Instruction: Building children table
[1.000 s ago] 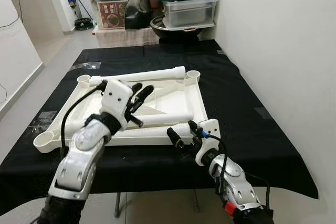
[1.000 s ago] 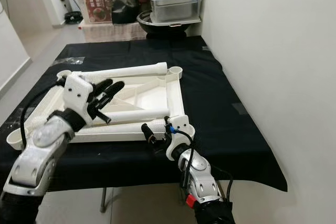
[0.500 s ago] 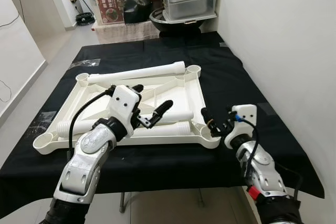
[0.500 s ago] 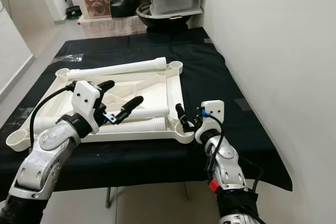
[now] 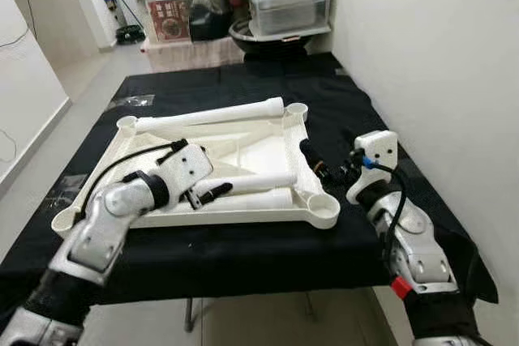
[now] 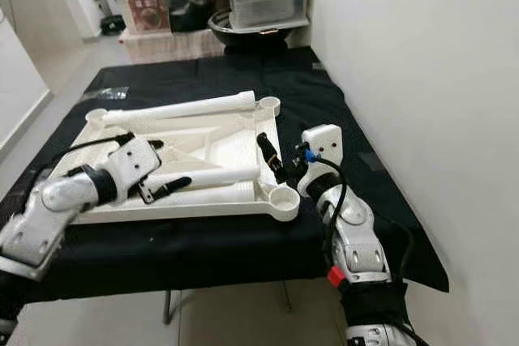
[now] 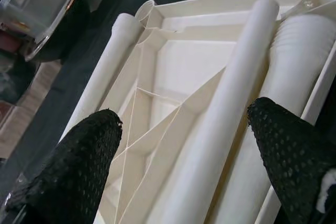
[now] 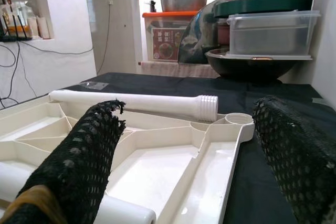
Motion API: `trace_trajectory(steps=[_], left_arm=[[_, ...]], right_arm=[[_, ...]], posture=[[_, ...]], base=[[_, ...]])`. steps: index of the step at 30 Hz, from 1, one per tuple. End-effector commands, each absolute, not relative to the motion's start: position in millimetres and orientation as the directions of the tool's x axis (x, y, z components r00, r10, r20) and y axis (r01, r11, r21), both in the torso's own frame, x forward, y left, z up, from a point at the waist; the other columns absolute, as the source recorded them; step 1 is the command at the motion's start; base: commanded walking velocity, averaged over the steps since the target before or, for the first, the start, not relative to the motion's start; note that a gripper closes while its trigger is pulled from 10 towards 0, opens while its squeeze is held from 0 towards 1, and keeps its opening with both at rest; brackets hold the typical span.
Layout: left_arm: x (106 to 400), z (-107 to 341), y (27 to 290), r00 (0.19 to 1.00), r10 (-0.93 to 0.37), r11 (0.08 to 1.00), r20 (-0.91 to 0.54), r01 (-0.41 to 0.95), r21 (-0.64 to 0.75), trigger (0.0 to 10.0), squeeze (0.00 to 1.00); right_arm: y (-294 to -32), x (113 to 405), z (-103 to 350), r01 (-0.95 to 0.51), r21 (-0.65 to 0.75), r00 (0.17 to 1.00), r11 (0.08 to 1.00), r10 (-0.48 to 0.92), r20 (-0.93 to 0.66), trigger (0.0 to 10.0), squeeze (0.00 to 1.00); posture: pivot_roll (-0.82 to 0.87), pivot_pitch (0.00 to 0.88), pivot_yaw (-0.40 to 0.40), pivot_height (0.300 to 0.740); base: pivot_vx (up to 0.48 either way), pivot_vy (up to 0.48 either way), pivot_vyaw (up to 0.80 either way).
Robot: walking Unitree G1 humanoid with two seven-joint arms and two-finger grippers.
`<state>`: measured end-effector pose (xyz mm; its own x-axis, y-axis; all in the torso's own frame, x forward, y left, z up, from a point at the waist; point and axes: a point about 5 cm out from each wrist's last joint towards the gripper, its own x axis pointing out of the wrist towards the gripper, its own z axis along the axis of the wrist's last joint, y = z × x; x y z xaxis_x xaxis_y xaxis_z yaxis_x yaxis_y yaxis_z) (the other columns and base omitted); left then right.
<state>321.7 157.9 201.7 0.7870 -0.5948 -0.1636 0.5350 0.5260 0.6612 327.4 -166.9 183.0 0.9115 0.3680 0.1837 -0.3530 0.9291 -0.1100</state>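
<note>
Tabletop [image 5: 268, 147] unmoved; right pincer [image 5: 312, 157] now reaches over its edge.

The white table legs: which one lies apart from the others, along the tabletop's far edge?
The long leg across the far corner sockets; the other two lie side by side by the left gripper.

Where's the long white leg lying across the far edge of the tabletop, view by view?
Left eye view: the far leg lies along the tabletop's far rim, upper centre.
Right eye view: same rim, upper centre.
Left wrist view: the tube running up beyond one black finger.
Right wrist view: lying level mid-frame, ribbed end beside the corner socket.
Shared landmark: that round corner socket.
</note>
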Motion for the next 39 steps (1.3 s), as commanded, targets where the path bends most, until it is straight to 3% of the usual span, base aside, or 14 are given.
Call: trace_trajectory(steps=[1,5,7,8,9,10,30,39], left_arm=[[326.0,213.0,162.8,0.806,-0.575,0.536,-0.14,0.501,0.68,10.0,0.0],[324.0,228.6,158.0,0.817,-0.576,0.643,-0.022,0.47,0.605,10.0,0.0],[316.1,233.5,152.2,0.822,-0.561,0.764,0.095,0.47,0.443,10.0,0.0],[316.1,233.5,152.2,0.822,-0.561,0.764,0.095,0.47,0.443,10.0,0.0],[310.7,228.7,149.7,0.839,-0.526,0.822,0.135,0.462,0.334,10.0,0.0],[309.9,226.3,149.1,0.843,-0.519,0.83,0.138,0.459,0.317,10.0,0.0],[312.5,222.6,139.7,0.831,-0.548,0.786,0.091,0.475,0.395,10.0,0.0],[310.8,216.9,122.6,0.819,-0.562,0.801,0.12,0.501,0.328,10.0,0.0]], right_arm=[[-159.5,325.8,183.4,-0.378,-0.129,0.902,0.917,0.396,0.172,10.0,0.0],[-161.9,324.5,180.7,-0.362,-0.124,0.911,0.924,0.379,0.163,10.0,0.0],[-167.4,323.3,178.9,-0.337,-0.122,0.923,0.934,0.353,0.154,10.0,0.0],[-167.4,323.3,178.9,-0.337,-0.122,0.923,0.934,0.353,0.154,10.0,0.0],[-171.9,324.8,180.3,-0.321,-0.118,0.929,0.94,0.337,0.152,10.0,0.0],[-173.0,325.7,181.1,-0.319,-0.116,0.931,0.941,0.334,0.151,10.0,0.0],[-157.8,330.7,177.9,-0.324,-0.104,0.93,0.94,0.337,0.15,10.0,0.0],[-159.2,333.3,179.4,-0.293,-0.086,0.94,0.952,0.303,0.154,10.0,0.0]], posture=[[-0.06,0.0,0.085,0.74],[-0.06,0.002,0.081,0.74],[-0.06,0.002,0.077,0.74],[-0.06,0.002,0.077,0.74],[-0.06,0.0,0.059,0.74],[-0.05,0.0,0.057,0.74],[-0.05,0.0,0.069,0.74],[-0.05,0.0,0.075,0.74]], base=[[0.0,0.0,0.0],[0.0,0.0,0.0],[0.0,0.0,0.0],[0.0,0.0,0.0],[0.0,0.48,0.0],[0.0,0.48,0.0],[0.0,0.48,0.0],[0.0,0.0,0.0]])
